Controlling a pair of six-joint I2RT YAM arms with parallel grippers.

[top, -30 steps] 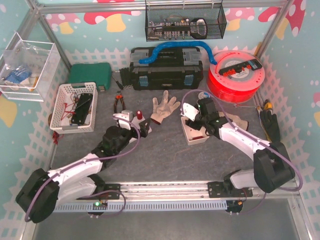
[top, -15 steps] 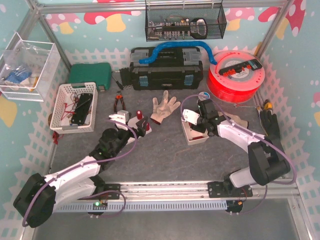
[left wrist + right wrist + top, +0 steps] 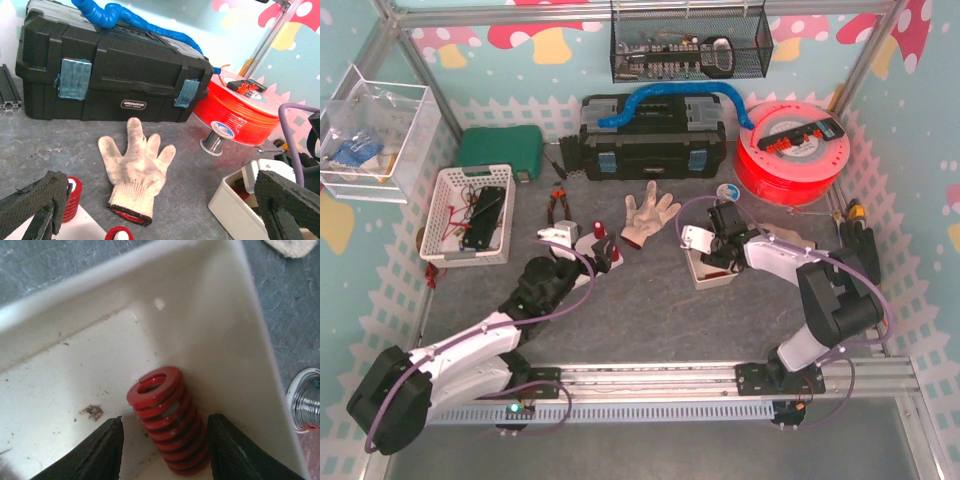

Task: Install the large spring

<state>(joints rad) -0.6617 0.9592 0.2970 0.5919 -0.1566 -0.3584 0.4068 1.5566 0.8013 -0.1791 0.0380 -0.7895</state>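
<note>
One white box (image 3: 710, 283) sits right of centre on the surface (image 3: 650, 310), with the right arm (image 3: 775, 258) dipping into it. Left fingers (image 3: 37, 200) gape, released and empty. Right fingers (image 3: 100, 450) straddle the large spring (image 3: 167, 420) lying in the box corner, seemingly not yet clamping it. The spring looks light, with stiff steel coils, and is best pinched mid-body.
</note>
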